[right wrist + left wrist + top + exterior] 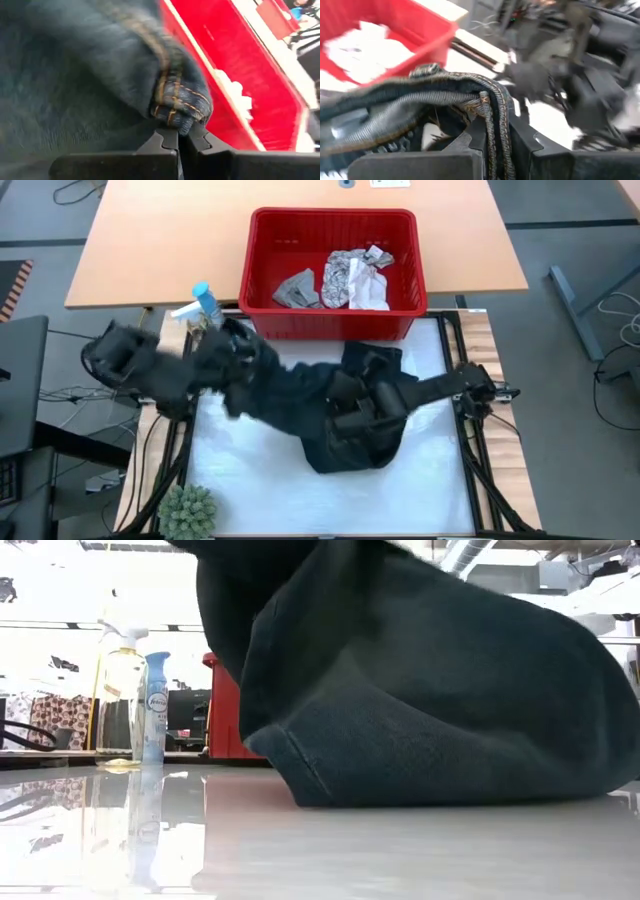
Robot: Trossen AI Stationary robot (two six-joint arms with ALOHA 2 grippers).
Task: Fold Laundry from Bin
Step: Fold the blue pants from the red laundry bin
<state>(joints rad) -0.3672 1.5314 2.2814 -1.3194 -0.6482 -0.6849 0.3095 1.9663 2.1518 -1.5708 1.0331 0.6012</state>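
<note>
The red bin (262, 270) stood at the far edge of the white work mat (250, 480), and everything else is placed from it. Inside the bin lay 3 cloth pieces: a small grey cloth (296, 288) toward its left side, a white-grey leaf-patterned cloth (342, 278) at its middle, and a plain whitish cloth (373, 285) touching the patterned one on the right.

The dark blackish-green garment (340, 420) was outside the bin, just in front of its near wall, heaped on the mat and partly lifted between the 2 arms. In the low view its lower bulk (440, 710) rested on the mat with a stitched hem showing, and a strip of the bin's red wall (225, 710) showed behind it.

The left gripper (492, 135) was in front of the bin's left corner, clenched on a thick seamed edge of the garment (445, 92), which draped over its fingers. The right gripper (178, 137) was in front of the bin's right half, buried in the fabric, its jaws pinched tight on a folded, orange-stitched hem (180, 102).

Just beside the bin's near-left corner stood 2 spray bottles, a blue-capped one (206, 302) and a clear one (186, 313). A small green plant (188, 510) sat well in front of the bin, at the mat's near-left corner.
</note>
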